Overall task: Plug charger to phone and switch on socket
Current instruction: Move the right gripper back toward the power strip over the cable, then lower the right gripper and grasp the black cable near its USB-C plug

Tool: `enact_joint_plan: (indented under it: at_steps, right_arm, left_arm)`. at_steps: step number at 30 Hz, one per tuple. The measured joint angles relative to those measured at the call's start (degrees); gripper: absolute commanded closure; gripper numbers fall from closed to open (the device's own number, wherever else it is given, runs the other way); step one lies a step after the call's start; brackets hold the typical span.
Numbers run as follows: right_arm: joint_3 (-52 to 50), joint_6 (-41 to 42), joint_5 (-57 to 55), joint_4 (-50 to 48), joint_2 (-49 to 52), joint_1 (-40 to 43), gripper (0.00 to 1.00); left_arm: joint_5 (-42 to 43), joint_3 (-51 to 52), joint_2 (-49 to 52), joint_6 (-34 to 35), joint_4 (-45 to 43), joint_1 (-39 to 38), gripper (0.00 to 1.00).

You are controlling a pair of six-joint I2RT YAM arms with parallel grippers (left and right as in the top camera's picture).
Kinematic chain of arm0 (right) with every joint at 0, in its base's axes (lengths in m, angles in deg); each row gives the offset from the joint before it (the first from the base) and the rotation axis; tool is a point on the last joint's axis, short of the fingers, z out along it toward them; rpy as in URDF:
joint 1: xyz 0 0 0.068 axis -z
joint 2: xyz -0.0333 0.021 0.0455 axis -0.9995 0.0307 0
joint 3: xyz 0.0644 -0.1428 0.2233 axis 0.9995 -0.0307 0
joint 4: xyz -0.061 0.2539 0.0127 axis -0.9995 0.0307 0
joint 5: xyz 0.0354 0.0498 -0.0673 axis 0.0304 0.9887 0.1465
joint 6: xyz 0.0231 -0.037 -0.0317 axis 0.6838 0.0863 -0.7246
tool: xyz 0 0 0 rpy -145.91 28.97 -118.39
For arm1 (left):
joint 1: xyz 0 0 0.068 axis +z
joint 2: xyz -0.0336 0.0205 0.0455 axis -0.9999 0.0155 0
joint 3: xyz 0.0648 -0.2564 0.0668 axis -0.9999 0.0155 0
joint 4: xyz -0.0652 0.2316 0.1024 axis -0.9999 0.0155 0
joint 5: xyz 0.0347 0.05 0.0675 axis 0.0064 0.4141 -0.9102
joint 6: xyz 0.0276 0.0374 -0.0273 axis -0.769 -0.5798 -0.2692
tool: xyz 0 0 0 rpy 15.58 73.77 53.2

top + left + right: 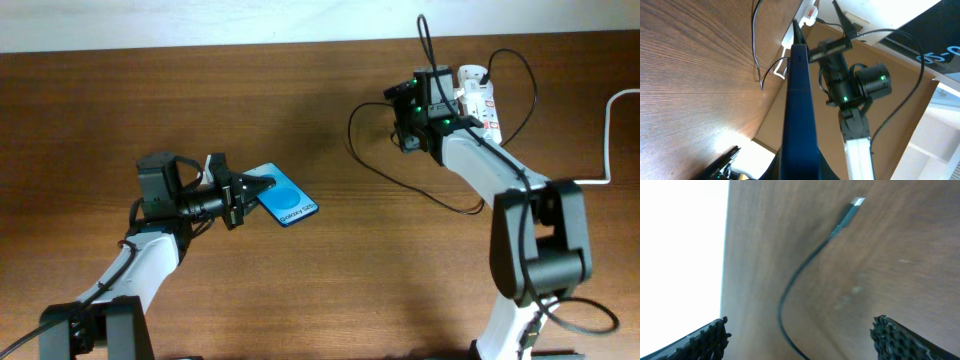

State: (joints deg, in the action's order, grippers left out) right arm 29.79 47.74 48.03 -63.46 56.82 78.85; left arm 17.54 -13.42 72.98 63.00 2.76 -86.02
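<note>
One phone (285, 198), edge-on and close, sits clamped in the left gripper (256, 192) over the brown wooden table (330, 280). One black charger (845, 217) lies loose on the wood beneath the right gripper (407, 138), whose jaws stand wide. One white socket (480, 100) lies just beside that gripper, near the white wall (200, 20).

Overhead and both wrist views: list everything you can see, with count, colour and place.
phone: one, blue screen with black edge, left of the table's centre, held at one end.
charger: one, thin black cable, looping on the table around the right arm; its plug tip lies free on the wood.
socket: one, white with red marks, far right of the table.
white cord: one, thick, near the right edge.
table: one, brown wood.
left gripper: one, black, shut on the phone.
right gripper: one, black, open, holding nothing, with the plug tip ahead of it.
</note>
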Motion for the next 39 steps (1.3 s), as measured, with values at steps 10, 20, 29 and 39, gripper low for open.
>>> enact_joint_plan:
  at_steps: [10,20,29,39]
  right_arm:
    - [0.0,10.5,1.4,-11.2,7.6,0.0,0.3]
    - [0.3,9.2,2.5,-11.3,10.7,1.3,0.82]
    - [0.3,-1.2,7.1,-12.8,11.3,4.8,0.5]
    - [0.9,3.8,10.1,-14.6,11.3,4.5,0.3]
  left_arm:
    - [0.0,0.0,0.0,0.0,0.0,0.0,1.0]
    - [0.0,0.0,0.0,0.0,0.0,0.0,1.0]
    - [0.0,0.0,0.0,0.0,0.0,0.0,1.0]
    - [-0.1,0.0,0.0,0.0,0.0,0.0,1.0]
